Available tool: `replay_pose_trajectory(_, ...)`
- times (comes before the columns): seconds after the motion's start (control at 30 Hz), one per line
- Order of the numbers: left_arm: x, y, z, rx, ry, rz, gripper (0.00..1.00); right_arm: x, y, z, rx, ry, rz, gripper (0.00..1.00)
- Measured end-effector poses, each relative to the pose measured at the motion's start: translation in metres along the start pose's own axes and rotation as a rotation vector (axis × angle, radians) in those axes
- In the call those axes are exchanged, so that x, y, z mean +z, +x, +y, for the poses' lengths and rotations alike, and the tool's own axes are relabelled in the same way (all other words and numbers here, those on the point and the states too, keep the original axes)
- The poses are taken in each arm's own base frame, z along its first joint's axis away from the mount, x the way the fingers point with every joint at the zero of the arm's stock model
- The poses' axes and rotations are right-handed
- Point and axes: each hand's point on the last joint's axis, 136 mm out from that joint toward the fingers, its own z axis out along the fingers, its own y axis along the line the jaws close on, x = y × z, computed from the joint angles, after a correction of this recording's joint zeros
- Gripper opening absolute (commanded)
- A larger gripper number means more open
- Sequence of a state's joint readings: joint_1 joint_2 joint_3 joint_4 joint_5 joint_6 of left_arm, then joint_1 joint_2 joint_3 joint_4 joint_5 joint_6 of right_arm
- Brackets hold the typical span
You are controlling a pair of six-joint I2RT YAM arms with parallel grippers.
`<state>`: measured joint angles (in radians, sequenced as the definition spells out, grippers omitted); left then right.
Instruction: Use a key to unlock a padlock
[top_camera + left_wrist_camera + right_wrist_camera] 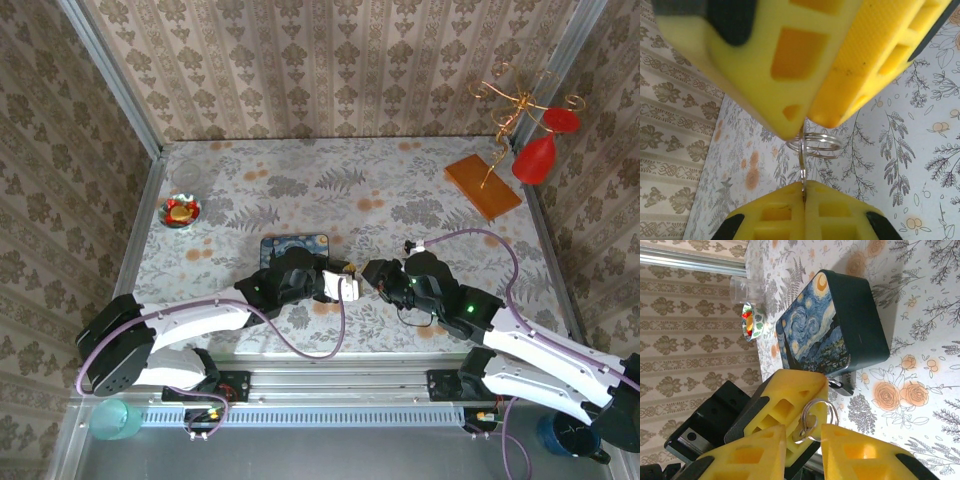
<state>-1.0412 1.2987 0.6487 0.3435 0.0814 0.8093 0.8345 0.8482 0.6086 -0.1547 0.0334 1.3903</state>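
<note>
Left gripper (803,192) sat clenched on the thin blade of the key (803,176), whose key ring (816,144) stood out above its yellow tips. Facing it tip to tip over the middle of the table (420,180), toward the near edge, the right gripper (803,432) had its jaws around that ring. One wrist view showed a gap between those jaws, so it had not yet pinched the ring. Just beside the blue box (825,325), a small dark padlock (844,387) lay on the table, half hidden behind a yellow finger.
</note>
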Motion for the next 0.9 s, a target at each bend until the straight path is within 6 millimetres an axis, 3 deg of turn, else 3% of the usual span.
replay_pose_trajectory(0.57, 0.0003, -0.0029, -0.0027, 0.015, -0.003, 0.004, 0.0, 0.0025, 0.0014, -0.002, 0.003, 0.008, 0.01, 0.19)
replay_pose_trajectory(0.83, 0.0003, -0.0002, -0.0005, 0.014, -0.015, 0.019, 0.0, 0.0066, 0.0007, -0.0024, 0.008, 0.007, 0.008, 0.02)
replay_pose_trajectory(0.87, 0.0003, 0.0, -0.0006, 0.014, -0.015, 0.019, 0.01, 0.0067, 0.0004, -0.0025, 0.004, 0.007, 0.007, 0.0)
replay_pose_trajectory(0.9, 0.0003, 0.0004, -0.0009, 0.013, -0.015, 0.02, 0.12, 0.0069, 0.0003, -0.0027, 0.005, 0.006, 0.006, 0.0)
